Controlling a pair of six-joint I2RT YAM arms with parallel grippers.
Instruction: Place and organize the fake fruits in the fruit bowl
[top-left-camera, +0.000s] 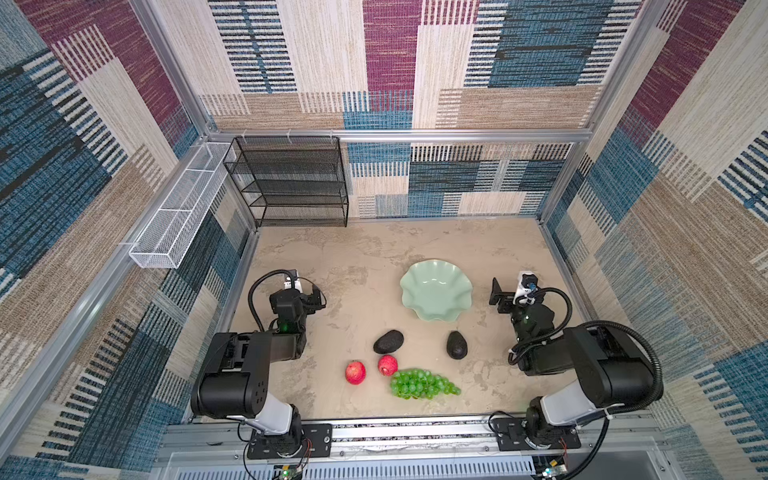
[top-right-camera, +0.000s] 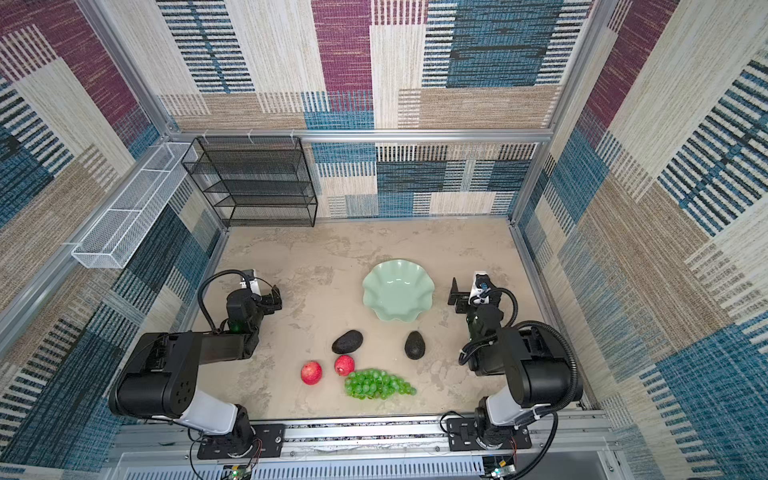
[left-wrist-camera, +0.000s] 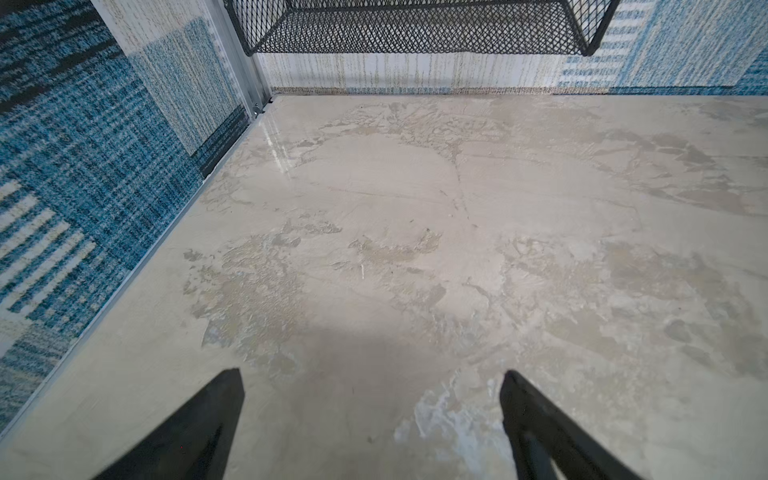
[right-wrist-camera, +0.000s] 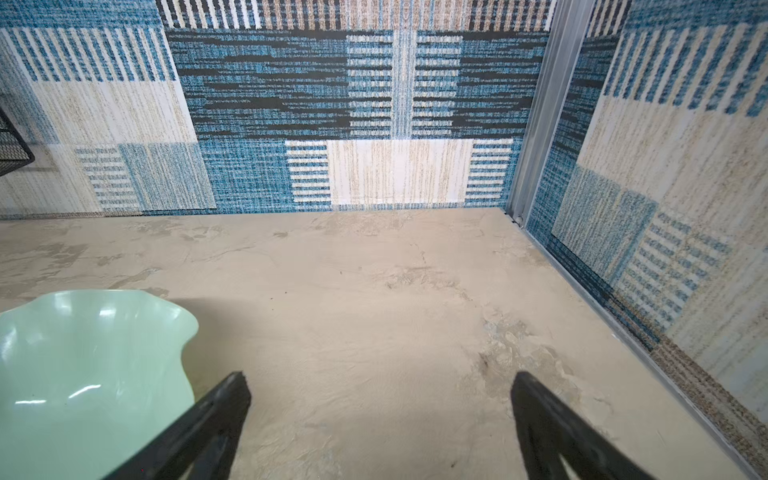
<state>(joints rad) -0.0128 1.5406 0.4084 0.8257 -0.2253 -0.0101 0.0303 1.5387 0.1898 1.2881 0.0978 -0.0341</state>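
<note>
Beige tabletop bears bowl, apples, avocados, grapes.

Colours showing on the mottled beige table
Lower centre, the left apple and right apple are showing red, the left avocado and right avocado near-black, the grapes glossy green; mid-right, the bowl is gleaming pale mint.

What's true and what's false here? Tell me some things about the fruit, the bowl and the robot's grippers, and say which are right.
1. The fruit bowl is empty. True.
2. Both apples sit in the bowl. False: they lie on the table.
3. The left gripper is open. True.
4. The right gripper holds an avocado. False: it is open and empty; both avocados lie on the table.
</note>
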